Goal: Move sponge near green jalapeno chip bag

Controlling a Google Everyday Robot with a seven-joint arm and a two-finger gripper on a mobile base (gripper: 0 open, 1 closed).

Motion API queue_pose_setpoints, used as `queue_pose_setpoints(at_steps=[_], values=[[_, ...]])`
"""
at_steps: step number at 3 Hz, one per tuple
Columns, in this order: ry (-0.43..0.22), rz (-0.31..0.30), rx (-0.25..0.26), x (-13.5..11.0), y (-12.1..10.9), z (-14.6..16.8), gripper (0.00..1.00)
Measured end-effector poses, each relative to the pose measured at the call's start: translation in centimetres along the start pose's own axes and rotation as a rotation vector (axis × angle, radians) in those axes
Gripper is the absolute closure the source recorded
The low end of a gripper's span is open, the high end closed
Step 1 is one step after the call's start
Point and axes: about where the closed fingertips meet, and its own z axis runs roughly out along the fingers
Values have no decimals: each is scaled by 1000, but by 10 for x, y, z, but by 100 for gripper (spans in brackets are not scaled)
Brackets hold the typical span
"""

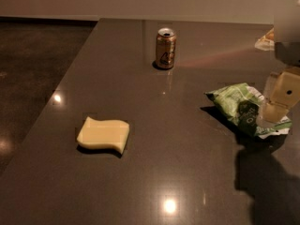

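The pale yellow sponge (103, 135) lies flat on the dark grey table (178, 172) at the left front. The green jalapeno chip bag (241, 108) lies crinkled at the right, far from the sponge. My gripper (279, 104) hangs at the right edge of the view, just over the bag's right end. It holds nothing that I can see, and its cream-coloured body hides part of the bag.
A brown-gold drink can (165, 48) stands upright at the back middle of the table. A yellowish item (266, 40) sits at the far right back, partly behind my arm. The table's left edge runs diagonally beside a dark floor (33, 69).
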Motion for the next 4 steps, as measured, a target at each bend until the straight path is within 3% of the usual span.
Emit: queue_pose_setpoints(at_steps=[1, 2, 4], values=[[0, 0, 0, 0, 0, 0, 0], [-45, 0, -24, -12, -4, 1, 0], [-203, -81, -71, -102, -3, 15, 0]])
